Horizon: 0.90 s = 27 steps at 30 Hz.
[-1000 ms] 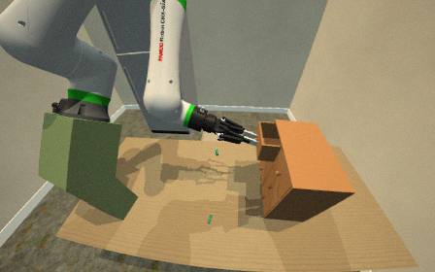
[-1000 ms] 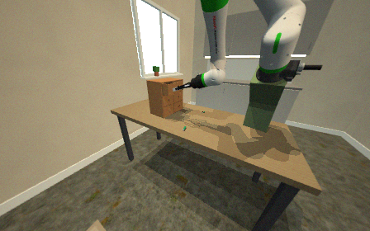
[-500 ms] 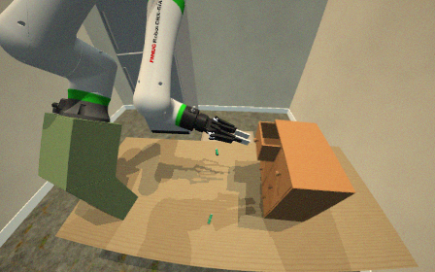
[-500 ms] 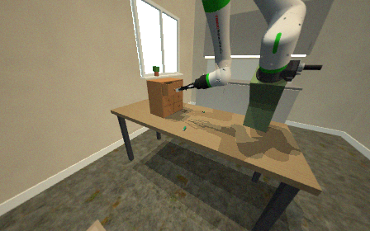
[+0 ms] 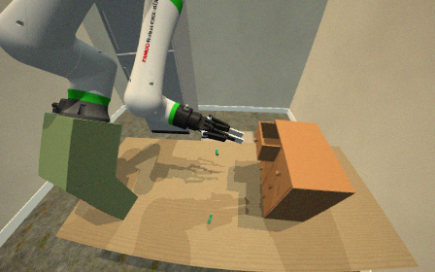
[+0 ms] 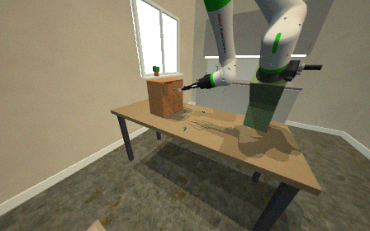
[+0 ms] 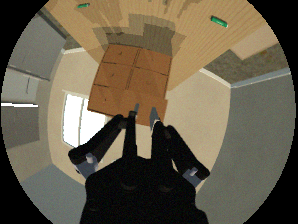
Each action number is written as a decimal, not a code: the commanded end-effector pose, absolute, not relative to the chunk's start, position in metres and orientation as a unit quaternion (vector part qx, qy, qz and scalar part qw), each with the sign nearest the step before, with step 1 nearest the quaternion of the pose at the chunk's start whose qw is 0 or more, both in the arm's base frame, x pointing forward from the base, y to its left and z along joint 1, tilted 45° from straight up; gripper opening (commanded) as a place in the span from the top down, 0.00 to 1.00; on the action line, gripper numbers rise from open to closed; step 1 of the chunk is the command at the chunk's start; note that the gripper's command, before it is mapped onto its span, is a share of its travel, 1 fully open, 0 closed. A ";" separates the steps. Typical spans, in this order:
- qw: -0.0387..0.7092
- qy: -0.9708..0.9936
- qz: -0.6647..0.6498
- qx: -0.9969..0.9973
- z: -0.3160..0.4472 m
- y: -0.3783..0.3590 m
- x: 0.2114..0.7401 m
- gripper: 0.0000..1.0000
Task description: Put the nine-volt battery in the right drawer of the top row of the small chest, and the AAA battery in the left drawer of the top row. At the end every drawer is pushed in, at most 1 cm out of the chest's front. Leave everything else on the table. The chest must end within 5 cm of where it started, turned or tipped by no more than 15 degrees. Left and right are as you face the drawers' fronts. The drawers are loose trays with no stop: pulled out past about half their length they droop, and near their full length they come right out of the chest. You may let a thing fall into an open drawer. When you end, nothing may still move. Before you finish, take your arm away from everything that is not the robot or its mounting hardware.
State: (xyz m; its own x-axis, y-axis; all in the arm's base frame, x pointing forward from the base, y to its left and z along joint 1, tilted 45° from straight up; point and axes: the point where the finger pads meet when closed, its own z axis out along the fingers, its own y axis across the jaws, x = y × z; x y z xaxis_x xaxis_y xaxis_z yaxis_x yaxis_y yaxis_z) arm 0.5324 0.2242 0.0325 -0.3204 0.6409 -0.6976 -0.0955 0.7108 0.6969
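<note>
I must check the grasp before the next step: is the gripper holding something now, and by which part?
Nothing is held. The gripper hangs in the air just short of the pulled-out top drawer, its jaws slightly parted with only a bare gap between them.
</note>
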 end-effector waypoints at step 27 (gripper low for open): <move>0.543 0.749 0.336 0.179 0.042 0.210 0.492 0.80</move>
State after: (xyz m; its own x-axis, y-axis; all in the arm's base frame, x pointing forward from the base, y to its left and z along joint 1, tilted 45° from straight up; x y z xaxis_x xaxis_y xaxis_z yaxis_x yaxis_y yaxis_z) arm 0.4932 0.2108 0.0414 -0.3355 0.6370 -0.6940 -0.0963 0.7097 0.6979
